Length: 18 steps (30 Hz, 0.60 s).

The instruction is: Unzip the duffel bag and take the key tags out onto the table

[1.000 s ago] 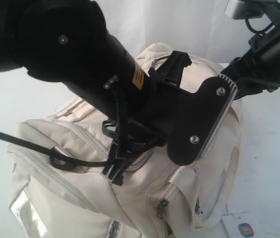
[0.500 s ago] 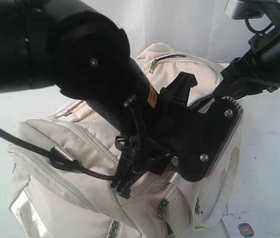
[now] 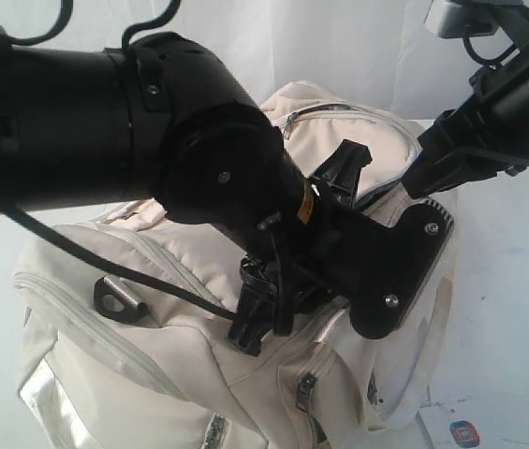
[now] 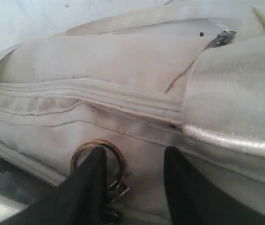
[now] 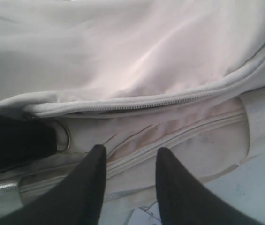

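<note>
The cream duffel bag (image 3: pixel 152 271) lies on the white table (image 3: pixel 517 309) under both arms. In the left wrist view my left gripper (image 4: pixel 134 152) stands open just above the bag's fabric (image 4: pixel 123 61). One finger covers part of a brass ring (image 4: pixel 118 157) with a small clip, fixed by a zip seam. Dark lining (image 4: pixel 1 180) shows in a gap beside it. My right gripper (image 5: pixel 130 152) is open over the bag (image 5: pixel 123 56), below an open zip (image 5: pixel 170 101), with nothing between its fingers. The key tags are out of view.
The left arm (image 3: pixel 105 122) crosses most of the exterior view and hides the top of the bag. The right arm (image 3: pixel 507 94) comes in from the upper right. A white card with a red-blue logo (image 3: pixel 463 432) lies on the table by the bag's corner.
The left arm has swung further over the bag, its wrist moving right and a little lower. The left jaws have gone from shut to open. The right arm has barely moved.
</note>
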Tool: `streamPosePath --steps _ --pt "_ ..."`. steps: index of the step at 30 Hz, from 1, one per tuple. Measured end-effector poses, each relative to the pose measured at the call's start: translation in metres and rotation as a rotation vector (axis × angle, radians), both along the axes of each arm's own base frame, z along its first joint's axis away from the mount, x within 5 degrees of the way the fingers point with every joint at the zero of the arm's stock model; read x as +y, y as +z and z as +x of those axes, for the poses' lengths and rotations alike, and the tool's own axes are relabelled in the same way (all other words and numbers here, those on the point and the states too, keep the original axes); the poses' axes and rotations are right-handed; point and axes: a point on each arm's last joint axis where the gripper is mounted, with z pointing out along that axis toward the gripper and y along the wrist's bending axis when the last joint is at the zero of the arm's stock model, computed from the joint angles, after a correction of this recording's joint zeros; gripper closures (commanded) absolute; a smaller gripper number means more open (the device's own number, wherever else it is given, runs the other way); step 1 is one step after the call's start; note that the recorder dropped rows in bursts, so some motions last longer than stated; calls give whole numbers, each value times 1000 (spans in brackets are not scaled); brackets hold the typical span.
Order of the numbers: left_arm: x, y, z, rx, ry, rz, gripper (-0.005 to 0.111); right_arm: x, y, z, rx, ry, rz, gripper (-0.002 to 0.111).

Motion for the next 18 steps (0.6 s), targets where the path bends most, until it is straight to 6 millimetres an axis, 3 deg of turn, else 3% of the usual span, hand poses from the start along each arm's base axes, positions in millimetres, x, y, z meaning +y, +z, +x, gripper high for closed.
streamPosePath --steps 10,14,18 --pt "-2 2 2 -9 45 -50 61 0 0 -1 9 5 -2 74" --pt "-5 5 -2 -54 81 -48 52 0 0 -1 9 5 -2 74" --pt "-4 7 -1 -110 167 -54 52 0 0 -1 9 5 -2 74"
